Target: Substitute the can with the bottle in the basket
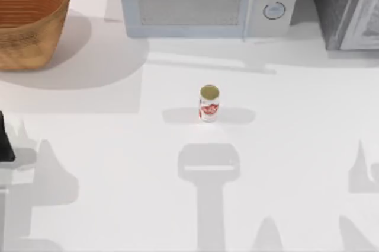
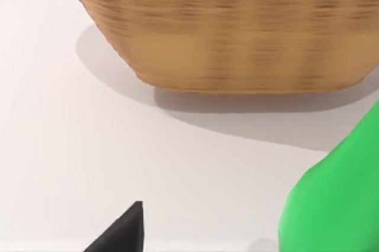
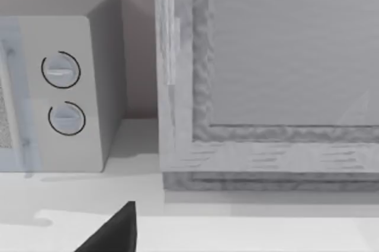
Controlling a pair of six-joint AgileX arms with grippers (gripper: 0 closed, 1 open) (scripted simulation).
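The can [image 1: 209,104], white with red markings and a dull gold top, stands upright on the white table near its middle, apart from everything else. The wicker basket [image 1: 26,24] sits at the table's far left corner; its ribbed wall [image 2: 237,32] also looms ahead in the left wrist view. My left gripper [image 1: 5,139] is at the table's left edge, nearer than the basket. Part of the green bottle [image 2: 334,204] shows close beside that gripper in the left wrist view; whether it is held I cannot tell. A dark tip of my right gripper [image 3: 112,231] faces the appliances at the back right.
A white microwave [image 1: 207,0] with two dials stands along the back edge, behind the can. A grey cabinet-like appliance [image 1: 349,6] fills the back right corner. Arm shadows lie across the front of the table.
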